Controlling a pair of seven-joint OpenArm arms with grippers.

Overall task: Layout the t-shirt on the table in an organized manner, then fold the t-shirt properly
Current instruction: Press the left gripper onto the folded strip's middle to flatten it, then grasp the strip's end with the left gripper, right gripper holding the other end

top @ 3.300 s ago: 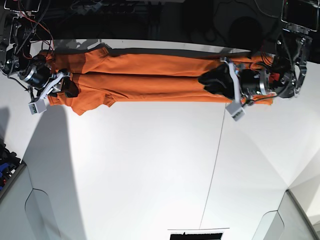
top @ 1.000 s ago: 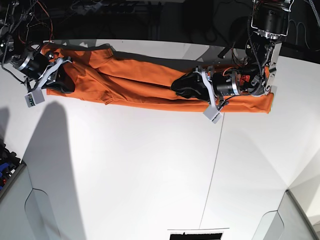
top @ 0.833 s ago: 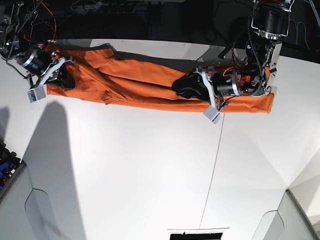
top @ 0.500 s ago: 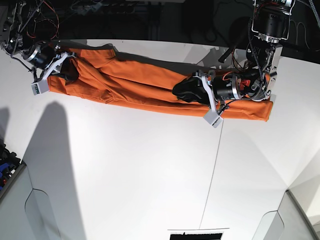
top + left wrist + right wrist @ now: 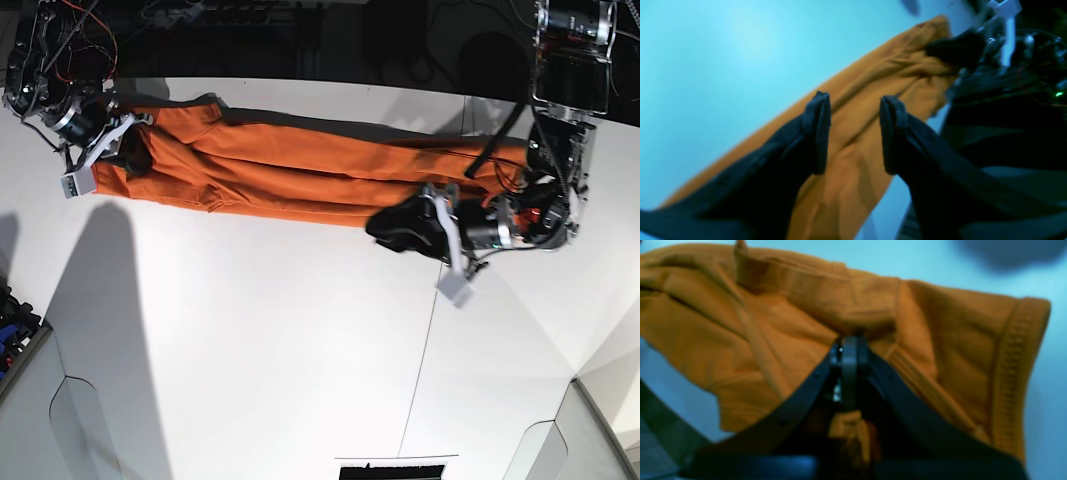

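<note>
- White counter (image 5: 250, 340) carries one t-shirt (image 5: 300, 175), a long orange band along the far edge, probably drawn out for spreading.
- Right pincer (image 5: 848, 350): pressed together, pinching the shirt's end to anchor it.
- Left pincer (image 5: 853, 130): spread, holding nothing, low over the cloth.
- Count: two pincers, one shirt.

— How many cloths were there?

— One: a single orange t-shirt (image 5: 300, 170). No second piece of fabric lay with it.

— And surfaces?

— One white table (image 5: 260, 340), crossed by one thin dark seam line (image 5: 425, 350).

— Arms?

— Two, each ending in one gripper, so two grippers: the left gripper (image 5: 395, 228) and the right gripper (image 5: 125, 150). Each showed two dark fingers (image 5: 816, 133).
</note>
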